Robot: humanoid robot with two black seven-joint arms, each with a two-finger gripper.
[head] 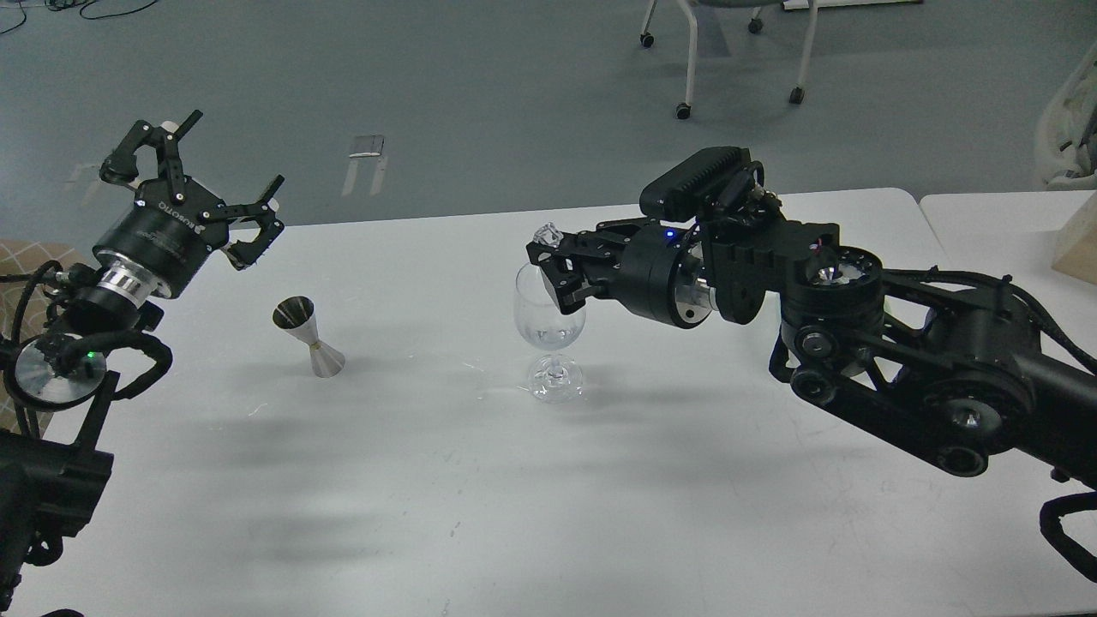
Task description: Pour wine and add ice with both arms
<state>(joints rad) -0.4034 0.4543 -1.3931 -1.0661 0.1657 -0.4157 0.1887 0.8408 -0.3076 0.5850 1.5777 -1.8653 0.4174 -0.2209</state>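
From the head view, a stemmed wine glass of clear glass [548,330] stood upright near the middle of the long white table [480,514]; a little clear liquid, the wine [548,337], seemed to lie low in its bowl, though the glass made that hard to read; to the glass's left, well apart, a small silver double-cone metal jigger [308,337] stood upright on the table. The right black arm's gripper [553,253] reached in from the right and hung at the glass's rim, its fingers clenched around one clear, roughly cube-shaped piece of ice [548,234], held just above the rim's far edge; whether any ice already lay in the glass could not be told. The left black arm's gripper [210,184] was raised off the table at the left, its fingers spread wide and grasping nothing, clear of the jigger. By my reading, the pouring was done and the ice-adding step was in hand; the next move called for centring the cube over the glass's mouth, then loosening the fingers gently, since a knock on the rim could tip the thin-stemmed glass.
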